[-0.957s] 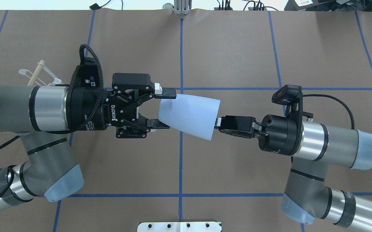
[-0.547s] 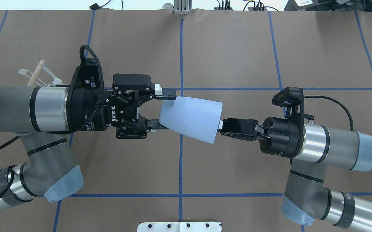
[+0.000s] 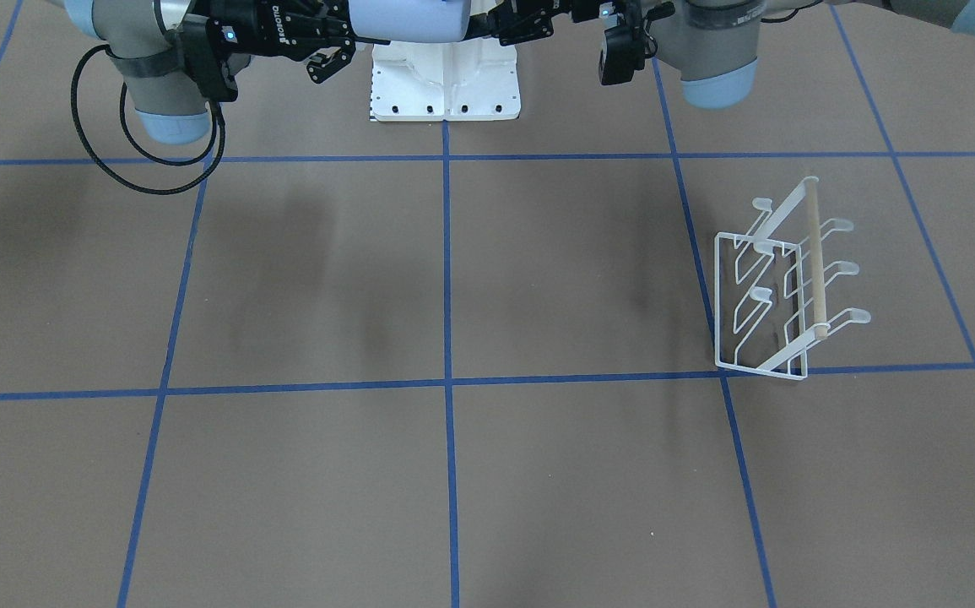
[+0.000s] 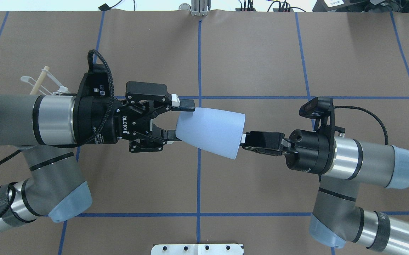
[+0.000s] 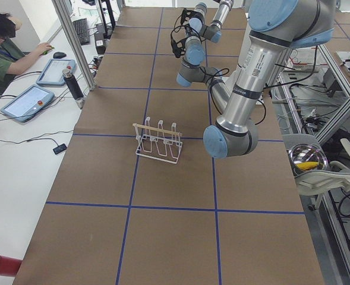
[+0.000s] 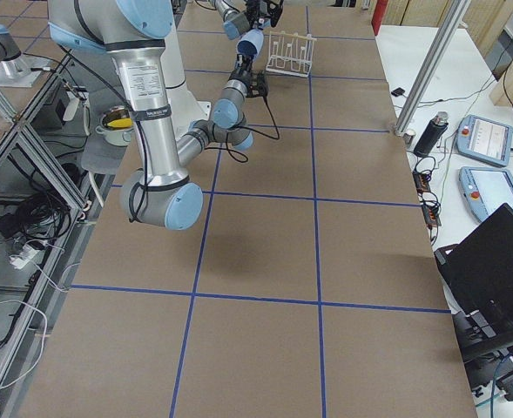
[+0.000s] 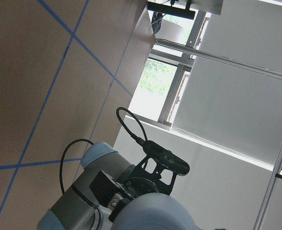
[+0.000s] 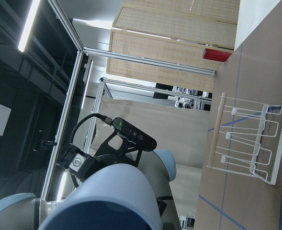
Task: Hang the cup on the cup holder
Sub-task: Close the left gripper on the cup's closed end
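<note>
The light blue cup hangs in the air on its side between my two grippers, narrow base toward the left arm. My right gripper is shut on the cup's rim at the wide end. My left gripper is open, its fingers above and below the cup's base, very close to it. The cup also shows at the top of the front view. The white wire cup holder with its wooden rod stands on the table, apart from both grippers and mostly hidden behind the left arm in the overhead view.
The brown table with blue tape lines lies under both arms. The robot's white base plate is at the near edge. An operator's desk with tablets stands beyond the far edge.
The right gripper and the cup have shifted slightly to the right and down. The left gripper's fingers have narrowed a little around the cup's base.
</note>
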`<state>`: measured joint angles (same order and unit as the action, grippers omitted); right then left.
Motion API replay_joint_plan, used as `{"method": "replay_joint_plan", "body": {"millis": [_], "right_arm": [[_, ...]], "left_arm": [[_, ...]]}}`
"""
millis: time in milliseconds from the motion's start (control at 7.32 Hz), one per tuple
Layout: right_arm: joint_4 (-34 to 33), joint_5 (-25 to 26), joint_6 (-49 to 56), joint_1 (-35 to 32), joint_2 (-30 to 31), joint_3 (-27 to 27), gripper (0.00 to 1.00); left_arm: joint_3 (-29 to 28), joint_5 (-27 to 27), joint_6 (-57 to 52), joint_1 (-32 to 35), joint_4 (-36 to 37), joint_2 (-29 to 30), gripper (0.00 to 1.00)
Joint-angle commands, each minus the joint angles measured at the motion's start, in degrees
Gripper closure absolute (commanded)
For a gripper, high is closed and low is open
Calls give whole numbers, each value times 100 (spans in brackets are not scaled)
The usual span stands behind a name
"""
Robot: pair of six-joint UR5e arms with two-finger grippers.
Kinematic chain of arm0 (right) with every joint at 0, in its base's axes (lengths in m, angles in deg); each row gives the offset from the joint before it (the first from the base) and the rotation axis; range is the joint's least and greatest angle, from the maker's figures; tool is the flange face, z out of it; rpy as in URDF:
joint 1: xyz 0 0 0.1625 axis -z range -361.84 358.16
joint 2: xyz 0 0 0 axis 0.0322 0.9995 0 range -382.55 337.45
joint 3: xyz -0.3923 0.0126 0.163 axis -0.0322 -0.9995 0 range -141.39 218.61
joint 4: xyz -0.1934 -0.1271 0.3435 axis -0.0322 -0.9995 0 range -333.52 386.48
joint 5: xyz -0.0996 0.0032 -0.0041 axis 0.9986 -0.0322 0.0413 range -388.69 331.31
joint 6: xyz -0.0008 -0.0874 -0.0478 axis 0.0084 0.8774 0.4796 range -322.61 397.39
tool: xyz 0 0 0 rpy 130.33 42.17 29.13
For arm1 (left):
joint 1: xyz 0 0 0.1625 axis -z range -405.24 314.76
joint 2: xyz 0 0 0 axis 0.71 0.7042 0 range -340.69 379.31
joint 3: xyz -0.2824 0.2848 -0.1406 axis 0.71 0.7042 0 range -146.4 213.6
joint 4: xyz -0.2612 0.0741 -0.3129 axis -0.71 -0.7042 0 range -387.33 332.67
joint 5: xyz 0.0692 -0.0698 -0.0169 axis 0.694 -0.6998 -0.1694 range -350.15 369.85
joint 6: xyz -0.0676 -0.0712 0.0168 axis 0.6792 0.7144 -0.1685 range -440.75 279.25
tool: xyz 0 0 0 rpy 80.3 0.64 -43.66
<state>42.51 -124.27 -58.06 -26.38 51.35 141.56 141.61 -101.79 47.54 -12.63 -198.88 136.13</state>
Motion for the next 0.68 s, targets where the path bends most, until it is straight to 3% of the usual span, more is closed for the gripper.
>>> {"method": "replay_joint_plan", "body": {"millis": [0,137,273,410,547], "right_arm": [[6,5,0,10,-15,5,100],[6,5,9,10,-15,5,100],[6,22,0,10,-24,5,44],[40,31,-61,10,-16,5,0],[76,31,-70,10,-7,5,0]], "left_arm": [[10,2,3,0,-1,-1,55],[10,2,203,0,-18,8,78],[53,2,344,0,-19,8,100],[97,2,346,0,-19,-9,100],[98,-7,346,0,-19,-18,100]]}}
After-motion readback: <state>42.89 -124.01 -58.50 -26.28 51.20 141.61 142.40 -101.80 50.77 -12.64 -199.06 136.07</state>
